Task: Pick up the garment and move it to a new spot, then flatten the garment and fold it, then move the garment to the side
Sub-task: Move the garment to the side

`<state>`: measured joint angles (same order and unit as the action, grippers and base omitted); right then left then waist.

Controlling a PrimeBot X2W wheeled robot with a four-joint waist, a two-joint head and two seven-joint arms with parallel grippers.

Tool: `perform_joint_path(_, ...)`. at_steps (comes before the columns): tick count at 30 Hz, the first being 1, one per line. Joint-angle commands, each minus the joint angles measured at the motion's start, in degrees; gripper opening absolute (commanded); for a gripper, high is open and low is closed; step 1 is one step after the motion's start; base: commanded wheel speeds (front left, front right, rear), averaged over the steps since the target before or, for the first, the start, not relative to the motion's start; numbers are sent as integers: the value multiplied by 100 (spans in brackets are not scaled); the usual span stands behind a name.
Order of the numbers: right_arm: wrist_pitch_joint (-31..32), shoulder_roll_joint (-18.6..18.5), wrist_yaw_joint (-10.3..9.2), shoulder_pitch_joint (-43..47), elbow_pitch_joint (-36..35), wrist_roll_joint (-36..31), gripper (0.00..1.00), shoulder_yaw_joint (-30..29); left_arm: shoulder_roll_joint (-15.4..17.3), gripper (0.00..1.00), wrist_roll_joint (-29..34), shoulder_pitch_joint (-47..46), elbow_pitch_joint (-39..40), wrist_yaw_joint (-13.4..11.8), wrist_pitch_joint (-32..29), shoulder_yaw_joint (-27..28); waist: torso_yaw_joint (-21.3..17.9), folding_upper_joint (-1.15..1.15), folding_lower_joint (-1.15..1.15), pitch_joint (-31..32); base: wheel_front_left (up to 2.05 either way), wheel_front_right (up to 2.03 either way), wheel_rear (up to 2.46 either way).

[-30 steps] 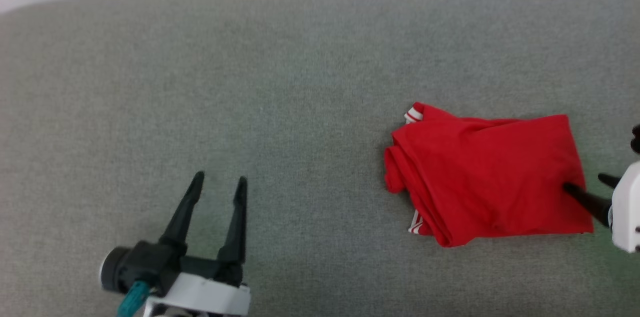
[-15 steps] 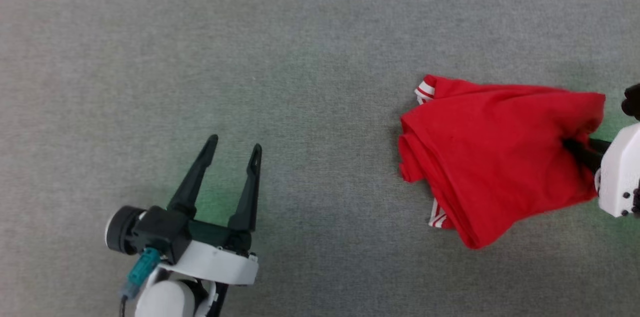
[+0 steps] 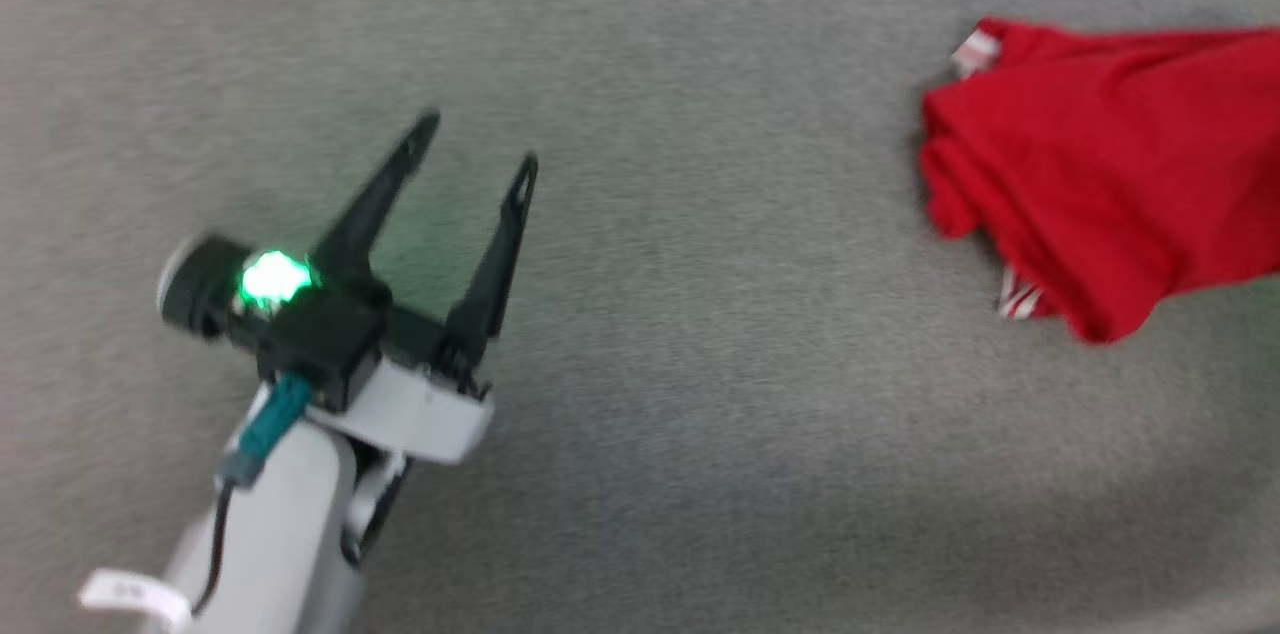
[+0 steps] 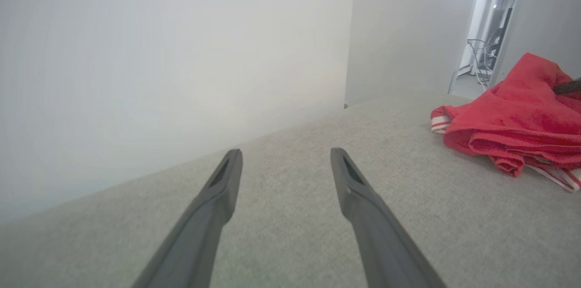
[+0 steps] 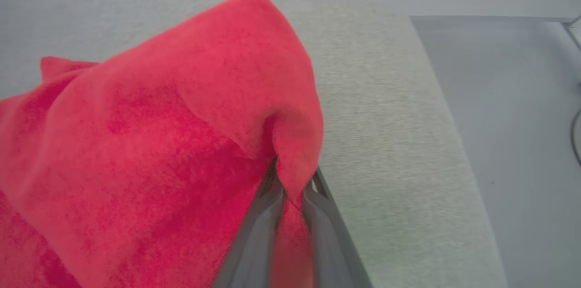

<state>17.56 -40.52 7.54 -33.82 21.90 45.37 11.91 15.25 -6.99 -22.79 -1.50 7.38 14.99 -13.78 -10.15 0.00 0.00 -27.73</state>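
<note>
Our right gripper [image 5: 294,182] has its two fingers drawn close together on a pinch of the garment [image 5: 159,120], and the red cloth tents up over their tips. From the left wrist view, the pinched end of the shirt stands raised, while its bunched folds and striped trim [image 4: 551,176] lie on the grey fabric surface [image 3: 700,364]. In the head view, the shirt sits at the upper right and runs off the right edge; that view is blurred. Well apart from it, at the lower left, our left gripper [image 3: 479,141] hangs just above the bare surface, fingers spread wide with nothing between them. A green light [image 3: 270,279] glows on its wrist beside a teal connector [image 3: 265,419]. Beyond the surface stands a white wall [image 4: 159,52], and a grey floor [image 5: 499,120] lies past its rounded edge.
</note>
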Motion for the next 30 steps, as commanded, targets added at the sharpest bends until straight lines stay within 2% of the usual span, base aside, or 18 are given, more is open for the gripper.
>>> perform_joint_path(1,-248,45,-12,-261,222,-43,0,-154,193,100,37,-423,-35,11,23,-143,-638,0,0,-496,0,0,0)
perform_joint_path(7,-797,64,-12,-997,1124,-162,0,-315,604,100,33,-1701,-187,11,23,-583,-951,0,0,-956,0,0,0)
perform_joint_path(13,-1322,158,-12,-1782,2153,-360,0,-130,768,100,-37,-2684,-368,10,12,-1036,-1013,0,0,-1253,0,0,0)
perform_joint_path(16,-1597,188,-12,-2141,2703,-458,0,-54,780,100,-72,-2940,-461,10,12,-1183,-990,0,0,-1339,0,0,0)
perform_joint_path(26,-2405,393,-12,-2811,3812,-576,0,282,780,100,-167,-3022,-669,10,11,-1328,-923,0,0,-1463,0,0,0)
perform_joint_path(27,-2495,414,-12,-2851,3892,-580,4,325,783,100,-171,-3007,-677,10,11,-1323,-921,0,0,-1463,0,0,0)
perform_joint_path(29,-2673,422,-12,-2925,4048,-589,53,420,786,100,-170,-2965,-696,10,11,-1306,-917,0,0,-1446,0,0,0)
perform_joint_path(30,-2753,414,-12,-2949,4125,-598,100,458,783,100,-177,-2941,-701,10,11,-1300,-912,0,0,-1428,0,0,0)
